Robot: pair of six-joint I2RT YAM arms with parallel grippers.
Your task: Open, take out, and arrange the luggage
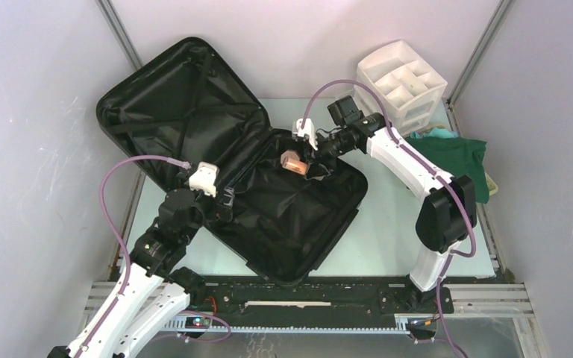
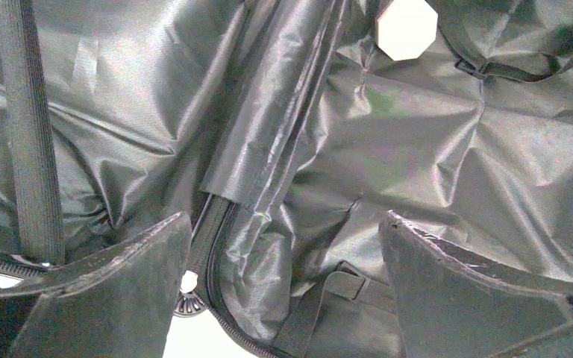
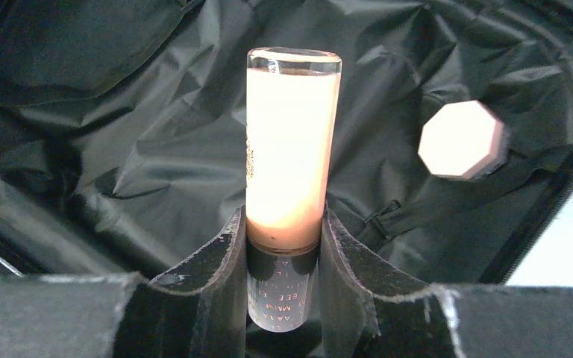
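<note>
The luggage, a large black suitcase (image 1: 283,224), lies open on the table with its lid (image 1: 179,104) leaning against the back left wall. My right gripper (image 1: 310,160) is shut on a cylindrical bottle of peach liquid (image 1: 292,161) and holds it above the black lining of the base. In the right wrist view the bottle (image 3: 292,142) stands upright between the fingers (image 3: 216,261). A pale octagonal piece (image 3: 461,139) lies on the lining; it also shows in the left wrist view (image 2: 407,28). My left gripper (image 1: 224,203) is open and empty over the hinge fold (image 2: 261,171).
A white three-tier drawer organizer (image 1: 403,82) stands at the back right. A green cloth (image 1: 455,153) lies to its right front, over a pale yellow basket (image 1: 490,183). Grey walls close in both sides. A black strap (image 2: 33,134) runs across the lining.
</note>
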